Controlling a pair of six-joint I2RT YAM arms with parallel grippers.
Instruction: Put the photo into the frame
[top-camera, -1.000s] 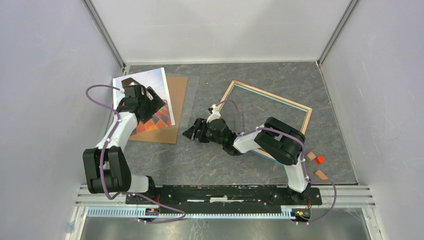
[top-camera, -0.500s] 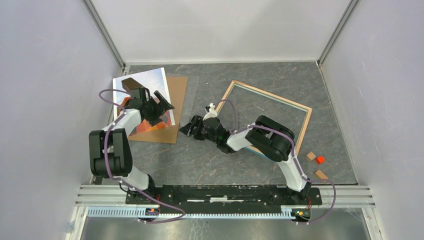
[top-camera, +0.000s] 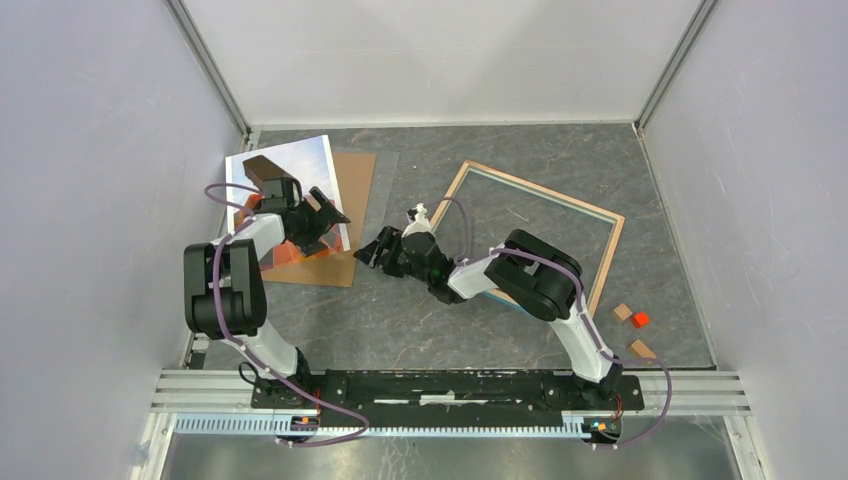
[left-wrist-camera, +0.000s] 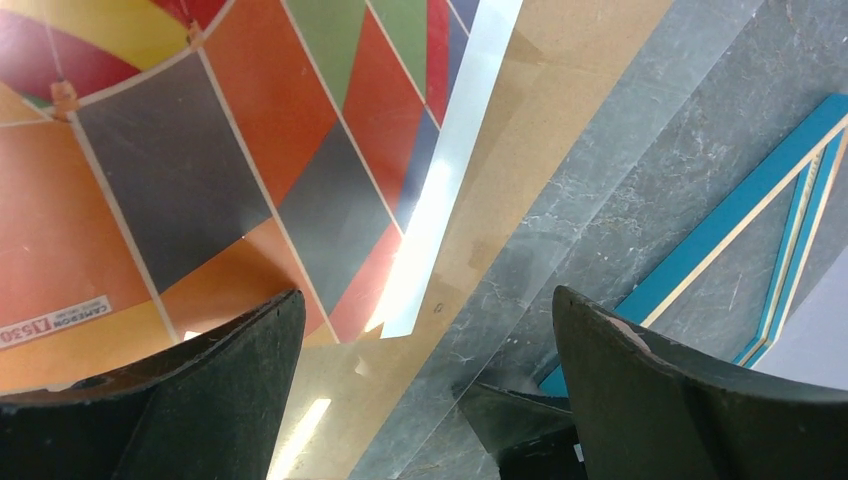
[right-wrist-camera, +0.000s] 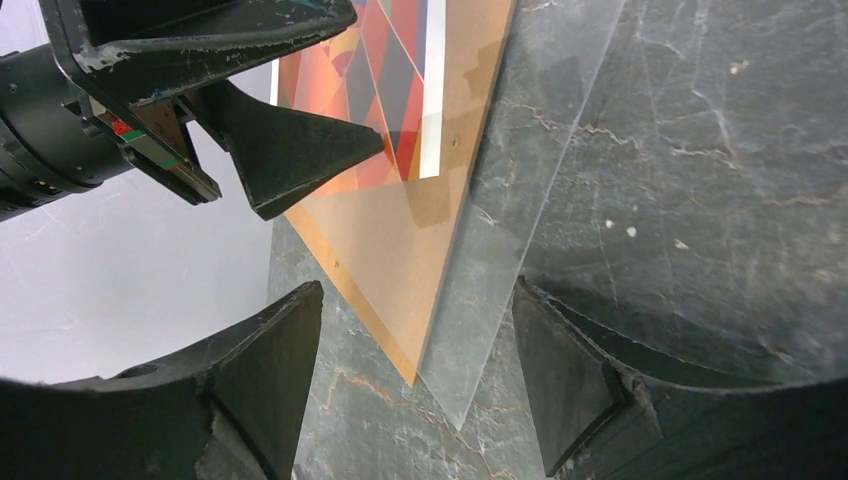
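Paper photo (left-wrist-camera: 200, 180) lies under the left gripper (left-wrist-camera: 425, 305), between its spread jaws.

The top camera hangs high above and behind the near edge of the bench (top-camera: 420, 320), looking down and forward, far enough off to take in all four corners. The left wrist camera sits close over the photo (left-wrist-camera: 200, 150) by the far left corner. It looks down and rightward between the spread fingers of the left gripper (left-wrist-camera: 425, 300), as far as the frame (left-wrist-camera: 740, 230). The right wrist camera sits low near the bench's middle, facing left between the parted fingers of the right gripper (right-wrist-camera: 415, 290). Both wrist views share the photo's right edge, the brown board (right-wrist-camera: 400, 230) under it and the clear sheet (right-wrist-camera: 500, 250). The right wrist view also catches the left gripper.
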